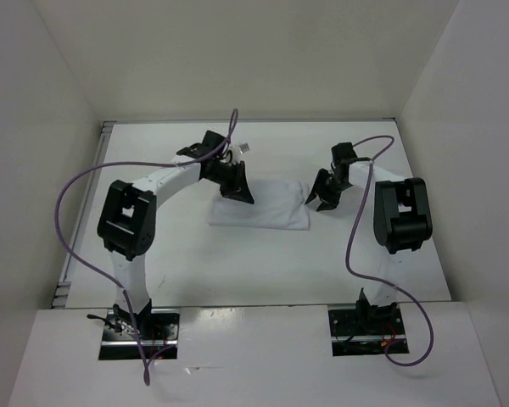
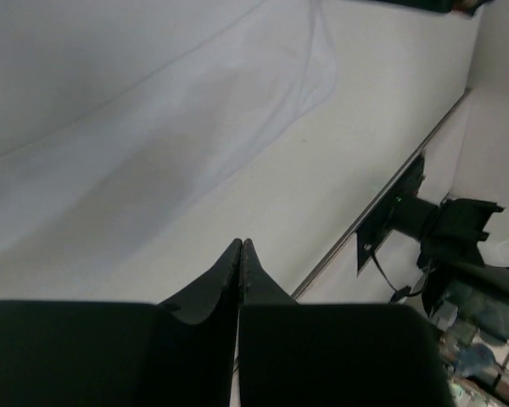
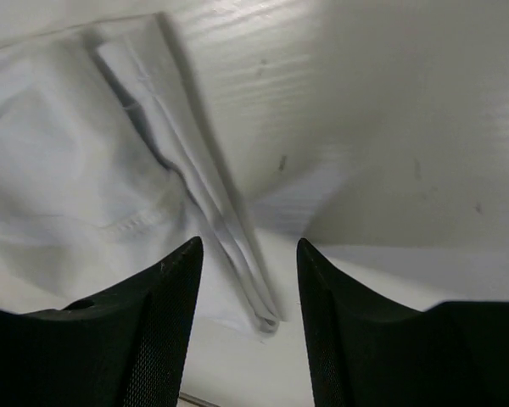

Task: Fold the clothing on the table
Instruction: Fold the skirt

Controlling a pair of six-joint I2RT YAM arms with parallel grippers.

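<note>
Top external view: folded clothing [image 1: 267, 212] lies on the bench [image 1: 237, 267], just ahead of the left fingers [image 1: 237, 191], which are pressed together and empty. The right fingers [image 1: 323, 199] are spread astride its layered edge. Risk: closing here may catch only one layer, so lifting would pull the fold open.

clothing [image 1: 263, 212]: plain white, no pattern
table [image 1: 237, 267]: plain white
left gripper [image 1: 237, 193]: black
right gripper [image 1: 322, 202]: black
arms [image 1: 174, 180]: white links, black joints
cables [image 1: 66, 199]: purple
walls [image 1: 237, 59]: plain white
</note>
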